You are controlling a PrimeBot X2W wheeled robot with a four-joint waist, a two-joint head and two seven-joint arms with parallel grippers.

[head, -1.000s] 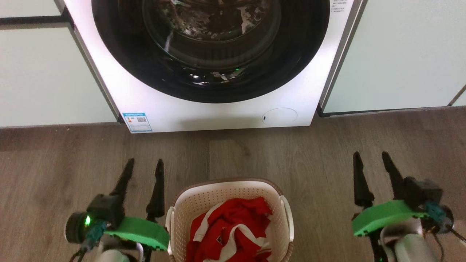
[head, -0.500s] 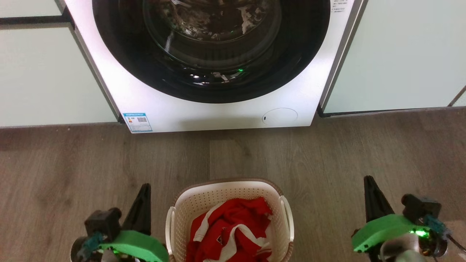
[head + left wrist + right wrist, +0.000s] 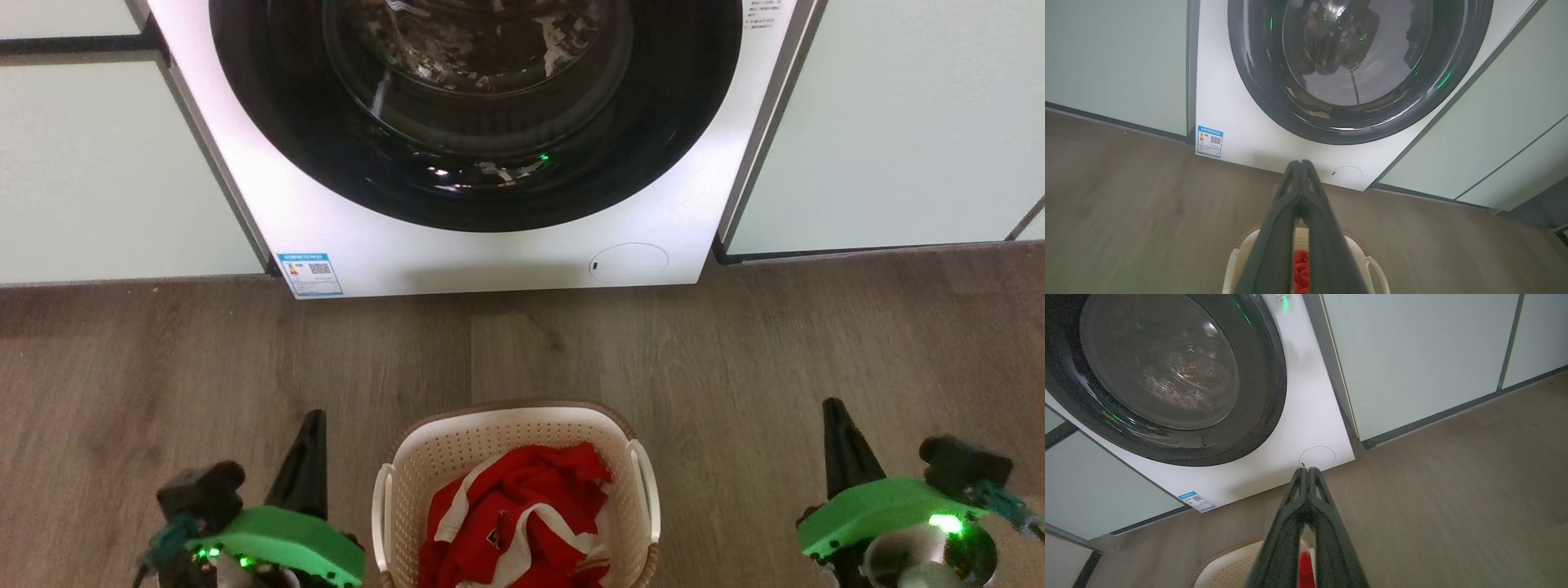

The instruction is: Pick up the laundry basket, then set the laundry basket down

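Pointing up the head view from its lower left, the left gripper [image 3: 312, 423] has its two dark fingers pressed together, tips meeting, with nothing held between them. It sits near the left handle [image 3: 380, 514] of the laundry basket [image 3: 490, 431] but does not touch it. The basket stands upright on the wooden floor [image 3: 718, 351] at the bottom centre, between the two arms, with a crumpled red and white garment [image 3: 522, 510] lying inside it. Beyond the basket, across a strip of bare floor, the white washing machine [image 3: 490, 257] faces the robot. Its round dark door [image 3: 473, 163] is shut, a blue label [image 3: 309, 273] sits at its lower left corner and a round cover [image 3: 629, 261] at its lower right. Pale green cabinet panels [image 3: 898, 122] stand on both sides of the machine. At the lower right, the right gripper [image 3: 833, 408] is well apart from the basket's right handle [image 3: 647, 498]; its fingers are likewise closed on each other, empty, and point up the picture.
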